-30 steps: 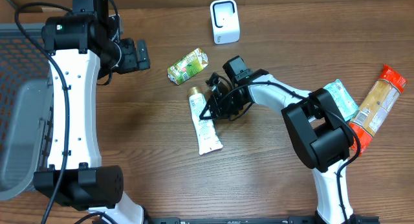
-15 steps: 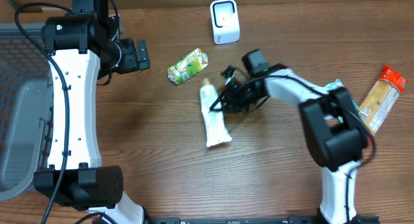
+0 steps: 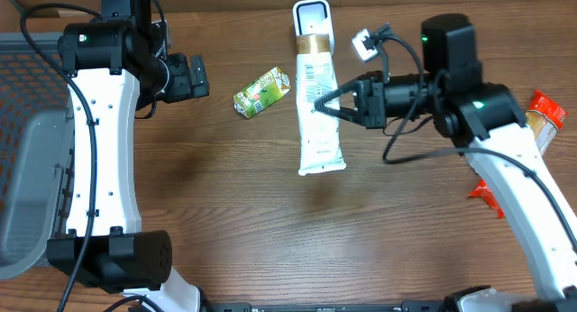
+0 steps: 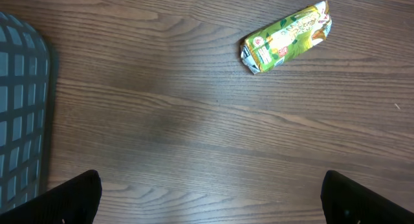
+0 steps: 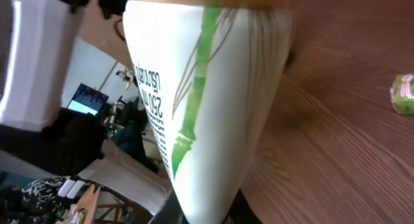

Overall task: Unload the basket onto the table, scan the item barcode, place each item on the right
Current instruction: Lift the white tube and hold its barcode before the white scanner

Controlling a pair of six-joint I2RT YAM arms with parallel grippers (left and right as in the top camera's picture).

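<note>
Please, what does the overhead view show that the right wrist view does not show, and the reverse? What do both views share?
Only the overhead view shows the white scanner, the open left gripper and the basket at the table's edge. Only the right wrist view shows, close up, the green bamboo drawing printed on the tube. Both show the tube held in the shut right gripper, the green packet and the wooden table.

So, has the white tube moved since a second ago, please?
Yes. The right gripper has carried the white tube up-table, from below the green packet to the white scanner.
</note>
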